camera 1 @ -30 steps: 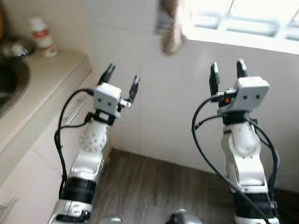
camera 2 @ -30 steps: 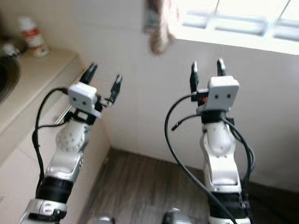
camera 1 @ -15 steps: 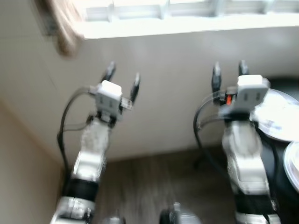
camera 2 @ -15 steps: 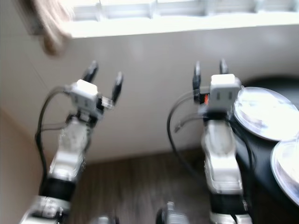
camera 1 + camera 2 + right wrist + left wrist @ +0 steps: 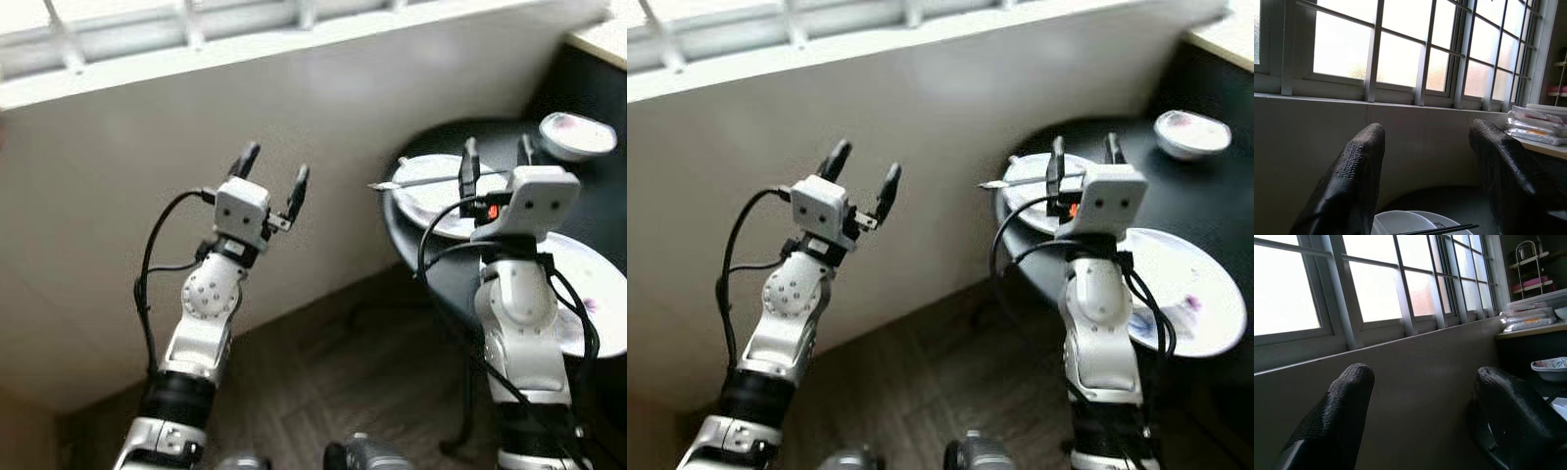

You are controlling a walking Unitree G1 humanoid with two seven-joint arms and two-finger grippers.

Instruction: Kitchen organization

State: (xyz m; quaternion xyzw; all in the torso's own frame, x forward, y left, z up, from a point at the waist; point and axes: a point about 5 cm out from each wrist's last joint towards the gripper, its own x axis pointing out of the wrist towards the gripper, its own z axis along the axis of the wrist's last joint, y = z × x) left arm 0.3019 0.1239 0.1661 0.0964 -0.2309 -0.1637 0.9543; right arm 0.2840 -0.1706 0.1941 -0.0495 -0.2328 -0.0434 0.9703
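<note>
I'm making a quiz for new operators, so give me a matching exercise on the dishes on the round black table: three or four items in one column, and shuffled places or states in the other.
Column A
1. small bowl
2. plate with chopsticks
3. large white plate
4. right gripper

Column B
a. nearest the robot, at the table's near edge
b. raised in front of the table, fingers apart, holding nothing
c. at the far side of the table
d. at the table's left edge, below the window wall

Pairs: 1-c, 2-d, 3-a, 4-b
</note>
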